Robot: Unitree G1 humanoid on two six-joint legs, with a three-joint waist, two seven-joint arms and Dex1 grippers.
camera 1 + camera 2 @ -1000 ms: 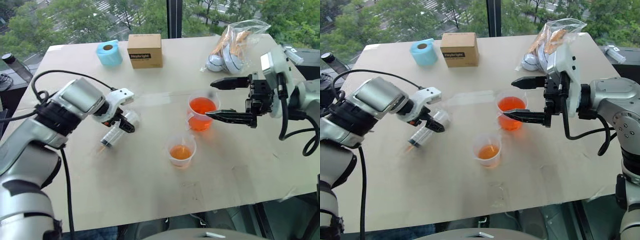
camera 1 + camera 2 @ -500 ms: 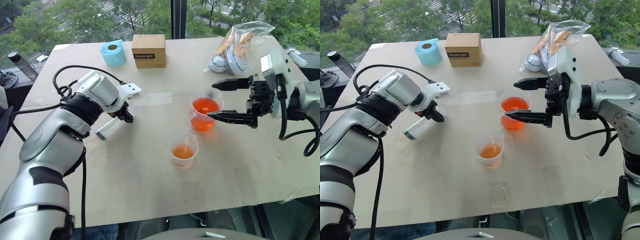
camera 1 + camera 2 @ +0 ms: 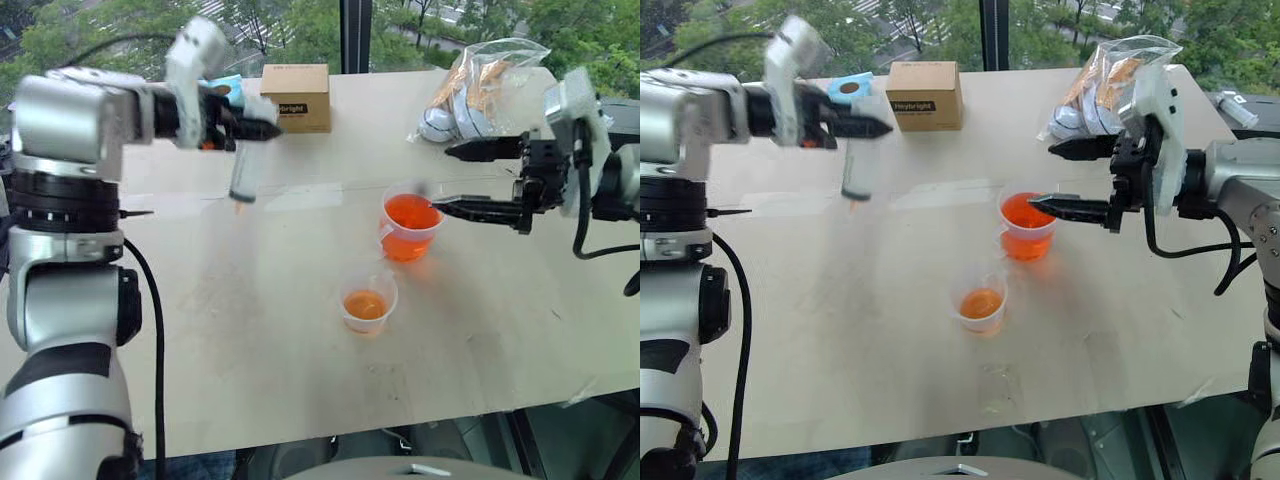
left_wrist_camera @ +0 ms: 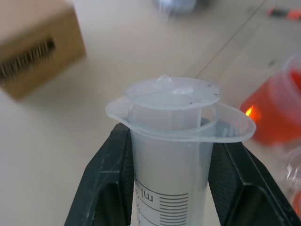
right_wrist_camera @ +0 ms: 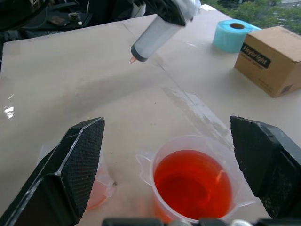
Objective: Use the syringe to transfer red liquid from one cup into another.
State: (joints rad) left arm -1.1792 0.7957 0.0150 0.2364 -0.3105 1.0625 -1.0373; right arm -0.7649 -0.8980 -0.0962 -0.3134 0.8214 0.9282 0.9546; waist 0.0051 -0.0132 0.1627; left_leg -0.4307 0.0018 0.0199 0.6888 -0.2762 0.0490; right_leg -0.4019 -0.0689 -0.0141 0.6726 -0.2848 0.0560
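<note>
Clamped on the syringe, my left gripper holds it at the frame's upper left, tip hanging down above the table. My right gripper, jaws spread wide and empty, hovers right of centre beside the measuring cup of red liquid; the smaller cup stands just below it.

Your measuring cup sits right of centre on the table, small cup before it, box and roll behind.

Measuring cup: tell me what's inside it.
The measuring cup holds orange-red liquid, filling much of it. Nothing else shows in the liquid, and the cup's base is hidden beneath it.
</note>
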